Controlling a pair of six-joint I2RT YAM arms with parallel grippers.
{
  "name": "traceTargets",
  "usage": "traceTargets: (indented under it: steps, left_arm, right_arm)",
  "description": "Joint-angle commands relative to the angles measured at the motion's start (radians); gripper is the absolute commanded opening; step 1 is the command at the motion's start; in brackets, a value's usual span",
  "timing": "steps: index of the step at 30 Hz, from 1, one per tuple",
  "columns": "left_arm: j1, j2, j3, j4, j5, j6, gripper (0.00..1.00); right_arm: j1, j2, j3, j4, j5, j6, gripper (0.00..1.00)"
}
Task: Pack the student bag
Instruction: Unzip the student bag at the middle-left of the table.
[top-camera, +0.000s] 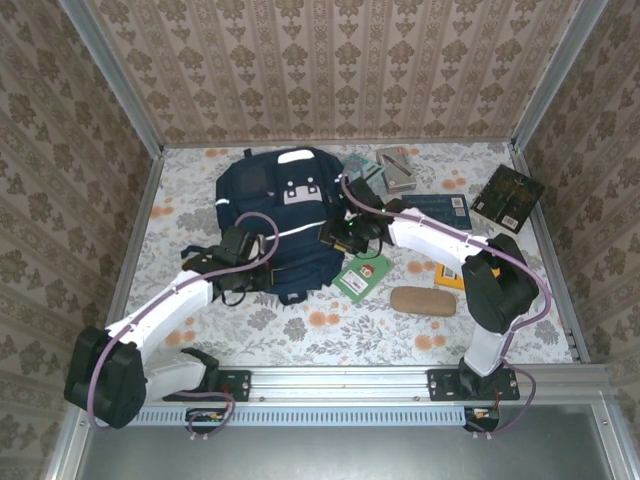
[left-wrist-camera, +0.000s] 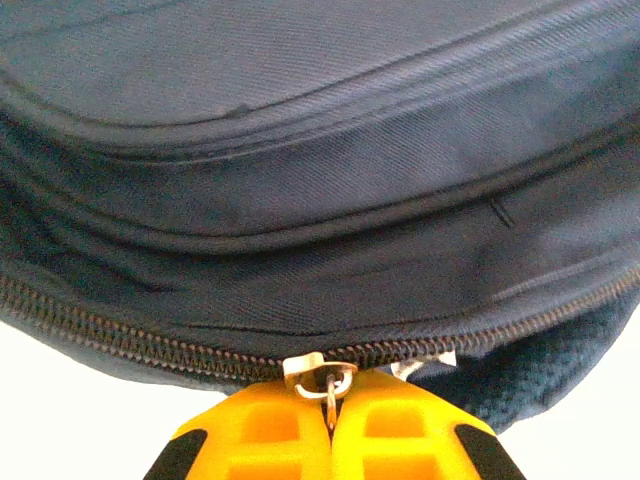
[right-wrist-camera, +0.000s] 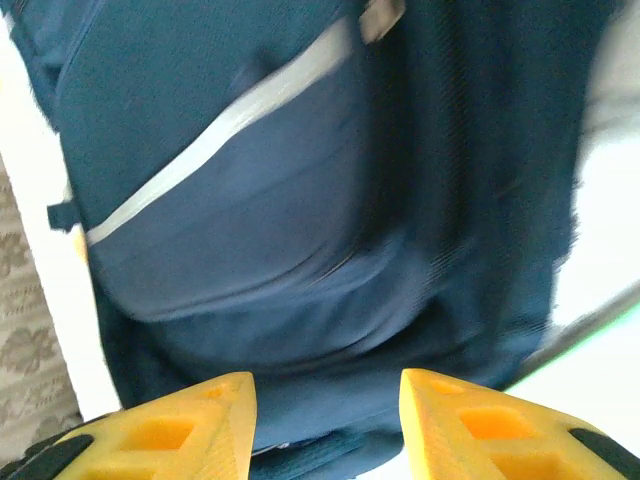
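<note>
At the right wrist the backpack (right-wrist-camera: 300, 220) is smeared with blur and runs off the top and bottom edges. The left claw (left-wrist-camera: 331, 410) is cut off at the bottom, zipper pull (left-wrist-camera: 338, 376) half buried between its fingers. Right of the backpack, the right arm (top-camera: 430, 235) covers part of a blue book (top-camera: 442, 206).

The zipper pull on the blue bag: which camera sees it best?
The left wrist view: the zipper pull is close and sharp, pinched in the shut left gripper. In the top external view it is too small to tell. The right wrist view gives blurry student bag fabric.
</note>
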Motion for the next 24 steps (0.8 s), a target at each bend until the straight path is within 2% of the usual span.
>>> traceTargets:
  steps: [1,8,17,24]
  left_arm:
    - [-0.065,-0.046,-0.009,0.099,0.08,0.021,0.0]
    - [-0.106,-0.045,-0.048,0.164,0.096,-0.016,0.0]
    - [-0.146,-0.029,-0.058,0.195,0.081,-0.019,0.0]
    - [-0.186,-0.014,-0.079,0.233,0.071,-0.027,0.0]
  right_arm:
    - [0.062,-0.031,0.033,-0.021,-0.002,0.062,0.44]
    - [0.105,-0.022,0.008,0.021,-0.022,0.163,0.44]
    - [0.106,-0.1,-0.099,-0.043,0.098,0.248,0.51]
    - [0.099,-0.014,-0.051,-0.002,0.081,0.269,0.49]
